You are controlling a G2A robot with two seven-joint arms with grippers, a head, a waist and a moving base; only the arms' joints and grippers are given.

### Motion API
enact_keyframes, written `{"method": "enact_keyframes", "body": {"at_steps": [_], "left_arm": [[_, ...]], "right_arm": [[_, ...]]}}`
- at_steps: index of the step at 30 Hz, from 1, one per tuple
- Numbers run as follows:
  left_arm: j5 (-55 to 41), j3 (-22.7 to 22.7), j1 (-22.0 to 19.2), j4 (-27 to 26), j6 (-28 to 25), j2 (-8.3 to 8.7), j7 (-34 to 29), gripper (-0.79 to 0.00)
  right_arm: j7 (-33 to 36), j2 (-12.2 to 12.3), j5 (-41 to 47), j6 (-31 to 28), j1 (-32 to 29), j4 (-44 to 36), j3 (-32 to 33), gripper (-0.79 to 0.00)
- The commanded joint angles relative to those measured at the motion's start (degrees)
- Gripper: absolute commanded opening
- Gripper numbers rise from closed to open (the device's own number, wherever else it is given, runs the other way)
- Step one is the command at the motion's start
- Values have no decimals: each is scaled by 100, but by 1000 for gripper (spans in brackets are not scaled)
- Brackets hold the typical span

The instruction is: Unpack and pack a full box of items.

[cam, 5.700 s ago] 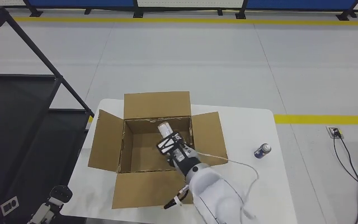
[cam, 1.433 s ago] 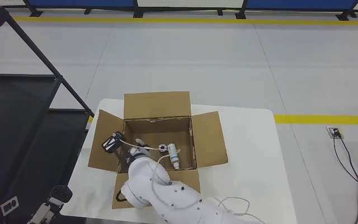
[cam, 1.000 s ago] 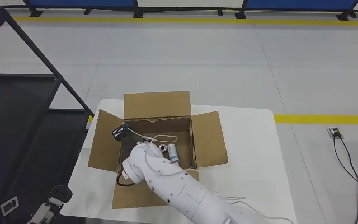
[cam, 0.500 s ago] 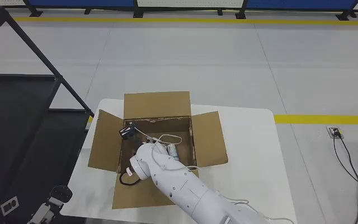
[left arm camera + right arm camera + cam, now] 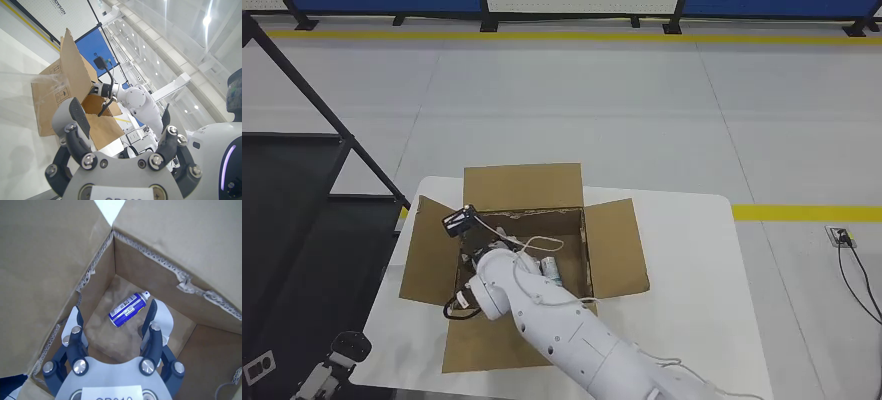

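The open cardboard box (image 5: 614, 252) stands mid-table with all flaps spread. My right arm (image 5: 494, 285) leans into its far left corner. In the right wrist view the right gripper (image 5: 115, 306) hangs open inside that corner, just above a blue spray can (image 5: 128, 309) that lies on its side on the box floor, nozzle toward the wall. A white bottle (image 5: 552, 268) lies in the box beside the arm. My left gripper (image 5: 120, 105) is open and holds nothing, low beside the table, facing the box (image 5: 73, 72) from outside.
The box's walls and torn corrugated edges (image 5: 88, 273) close in on the right gripper on two sides. A round rim of another item (image 5: 225, 387) shows on the box floor. The white table (image 5: 692, 300) lies bare to the right of the box.
The right arm has swung from the box's middle to its far left corner. The white bottle it held earlier now lies inside. The blue can has left the table at right.
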Motion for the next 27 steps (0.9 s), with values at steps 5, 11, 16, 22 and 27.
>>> {"method": "enact_keyframes", "body": {"at_steps": [5,11,16,22,27], "left_arm": [[754,-61,-219,-163,603,-33,607,0],[2030,138,-554,-595,1291,-84,1267,0],[2771,490,-938,-887,1849,-103,1512,0],[3314,899,-1382,-1062,2328,-109,1563,0],[3676,1182,-1547,-1211,2544,-108,1449,0]], "right_arm": [[398,495,-736,-209,-885,-1905,624,0],[1247,1155,-1499,-1529,-2952,-5290,1818,0],[1445,1384,-1644,-2559,-3952,-6645,2266,0],[1445,1384,-1644,-2559,-3952,-6645,2266,0],[1149,1421,-1095,-2301,-4052,-6898,2823,0]]}}
